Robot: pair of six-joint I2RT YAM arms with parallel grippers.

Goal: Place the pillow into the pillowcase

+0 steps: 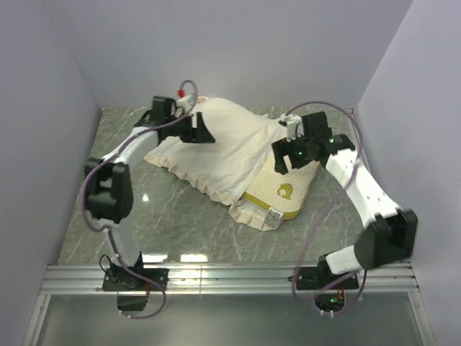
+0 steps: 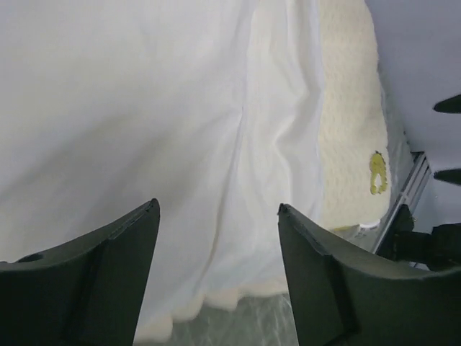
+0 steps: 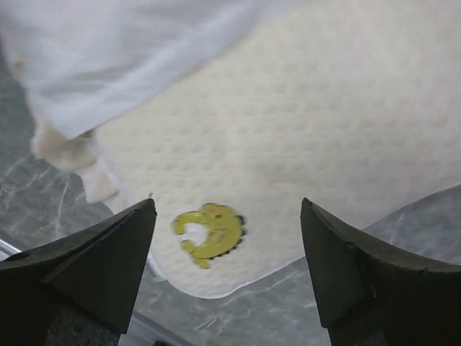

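Pillow (image 1: 292, 189), a thick cream-yellow dimpled cushion, is lying toward the far right corner of the grey marbled counter (image 1: 180, 216), its far part sitting under or inside the limp white ruffle-trimmed pillowcase (image 1: 223, 148) that is spreading toward the far left corner. Seen from the left wrist, the left gripper (image 2: 217, 209) is hovering with fingers apart over white cloth, seemingly placed to pinch the case steady. Seen from the right wrist, the right gripper (image 3: 227, 205) is hanging spread wide, gripping nothing, over the bare end by the round yellow mark (image 3: 209, 234), probably poised to push.
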